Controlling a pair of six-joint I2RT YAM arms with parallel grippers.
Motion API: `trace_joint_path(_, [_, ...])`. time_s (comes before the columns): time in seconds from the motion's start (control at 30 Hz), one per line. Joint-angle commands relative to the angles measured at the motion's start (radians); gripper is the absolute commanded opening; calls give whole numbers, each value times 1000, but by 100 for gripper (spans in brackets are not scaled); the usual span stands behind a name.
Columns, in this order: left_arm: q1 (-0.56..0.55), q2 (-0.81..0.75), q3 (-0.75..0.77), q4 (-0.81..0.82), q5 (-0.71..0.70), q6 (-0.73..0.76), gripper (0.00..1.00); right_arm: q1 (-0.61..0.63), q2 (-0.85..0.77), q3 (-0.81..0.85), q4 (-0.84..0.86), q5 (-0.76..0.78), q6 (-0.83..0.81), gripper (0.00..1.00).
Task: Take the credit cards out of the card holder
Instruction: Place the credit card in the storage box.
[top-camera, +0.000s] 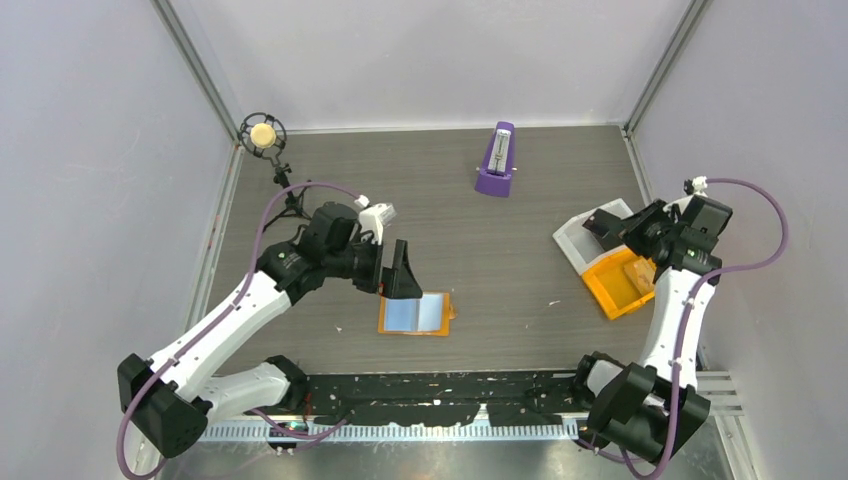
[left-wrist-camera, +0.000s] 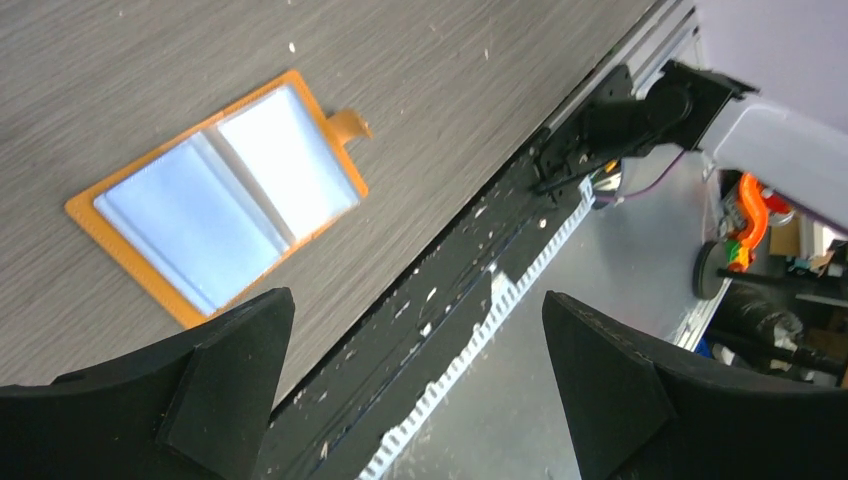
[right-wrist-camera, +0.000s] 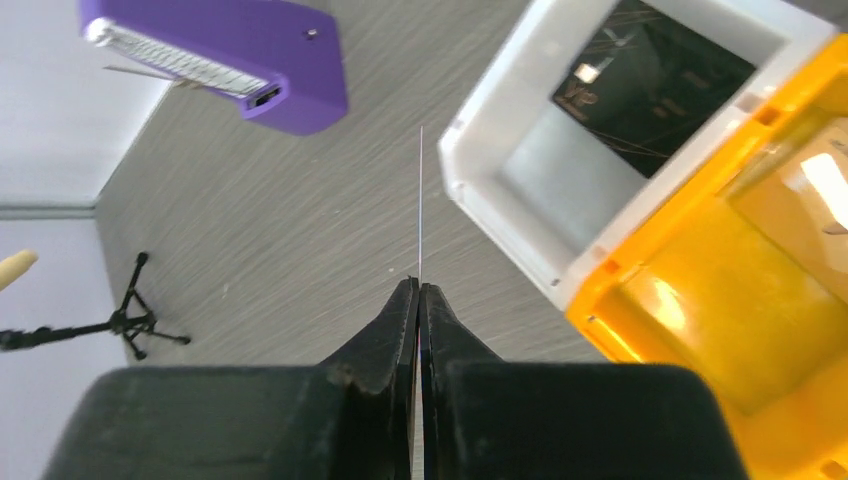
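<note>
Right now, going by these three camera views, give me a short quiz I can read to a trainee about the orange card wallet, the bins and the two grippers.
1. True or false: the small flat orange folding card holder lies open on the grey wood-grain table, with light blue cards showing in its pockets.
2. What lies inside the white plastic bin? A) a black card B) a purple metronome C) a light blue card
3. Fill in: the right gripper is shut on a thin card seen edge-on, while the left gripper has its jaws ____.
Key: 1 true; 2 A; 3 open.
</note>
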Motion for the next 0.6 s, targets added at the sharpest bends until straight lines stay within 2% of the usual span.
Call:
trace_joint_path(0.0, [-2, -8, 88, -205, 32, 175, 100, -31, 40, 53, -51, 102, -70, 5])
trace_joint_path(0.27, [-2, -35, 58, -203, -6, 197, 100, -42, 166, 79, 35, 183, -58, 5])
trace_joint_path(0.57, [-3, -36, 71, -231, -64, 211, 100, -45, 295, 58, 208, 167, 20, 5])
